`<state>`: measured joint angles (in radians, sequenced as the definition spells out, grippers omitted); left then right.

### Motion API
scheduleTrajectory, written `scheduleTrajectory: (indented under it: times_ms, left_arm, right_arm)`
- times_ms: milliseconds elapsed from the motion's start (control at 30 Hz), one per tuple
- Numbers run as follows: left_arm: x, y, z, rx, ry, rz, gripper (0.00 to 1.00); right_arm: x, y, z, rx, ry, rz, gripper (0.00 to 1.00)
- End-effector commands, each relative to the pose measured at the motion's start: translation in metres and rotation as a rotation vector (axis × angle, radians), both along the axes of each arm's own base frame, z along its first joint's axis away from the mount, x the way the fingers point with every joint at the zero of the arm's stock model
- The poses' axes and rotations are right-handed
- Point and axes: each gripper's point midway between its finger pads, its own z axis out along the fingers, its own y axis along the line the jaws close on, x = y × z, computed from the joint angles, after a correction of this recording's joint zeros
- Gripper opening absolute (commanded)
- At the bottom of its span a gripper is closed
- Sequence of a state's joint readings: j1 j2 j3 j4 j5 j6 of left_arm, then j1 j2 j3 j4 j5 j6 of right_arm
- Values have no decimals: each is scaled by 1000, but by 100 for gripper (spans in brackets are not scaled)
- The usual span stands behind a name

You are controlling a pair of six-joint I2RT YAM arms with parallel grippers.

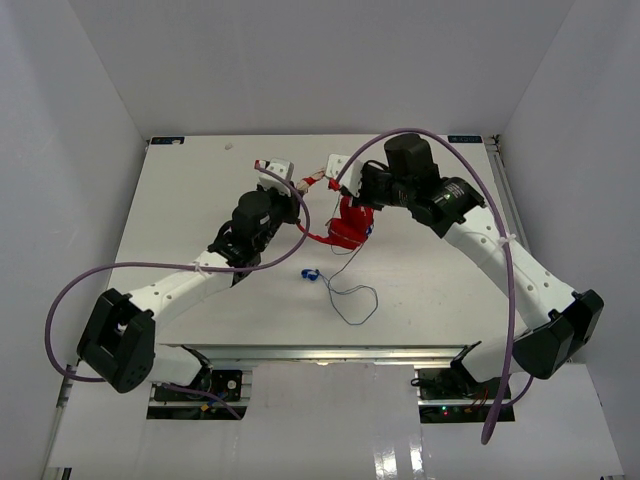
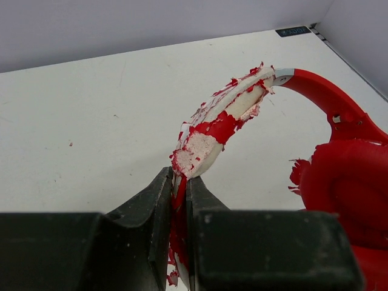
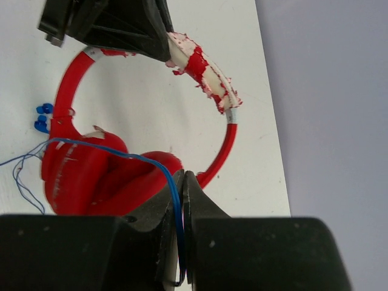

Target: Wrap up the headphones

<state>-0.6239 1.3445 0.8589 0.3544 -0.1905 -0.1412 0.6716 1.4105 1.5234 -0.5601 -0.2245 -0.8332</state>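
The red headphones (image 1: 350, 230) are held up above mid-table, their two earcups (image 3: 91, 176) folded together under the thin headband. My left gripper (image 2: 180, 179) is shut on the headband's peeling white-and-red padding (image 2: 224, 121); in the top view it (image 1: 296, 185) sits just left of the band. My right gripper (image 3: 183, 176) is shut on the thin blue cable (image 3: 145, 159), which runs across the earcups and down between the fingers. From above, this gripper (image 1: 335, 172) is at the band's right end. Loose cable (image 1: 352, 300) loops on the table toward the blue plug (image 1: 310, 274).
Thick purple robot cables (image 1: 505, 260) arc over both arms. The white table (image 1: 200, 200) is walled at the back and both sides. The left gripper's black body (image 3: 115, 24) fills the top of the right wrist view.
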Motion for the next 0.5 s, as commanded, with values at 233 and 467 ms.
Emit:
scheduleTrajectory:
  times_ms: [233,467]
  left_arm:
    - [-24,-18,42,-30,-78,-228,0]
    - [-45,-26,42,-32,-53,-360,0]
  right_arm:
    - [20,-22,27,14,-92,-73,8]
    - [41,-48,20,72,-61,-157,8]
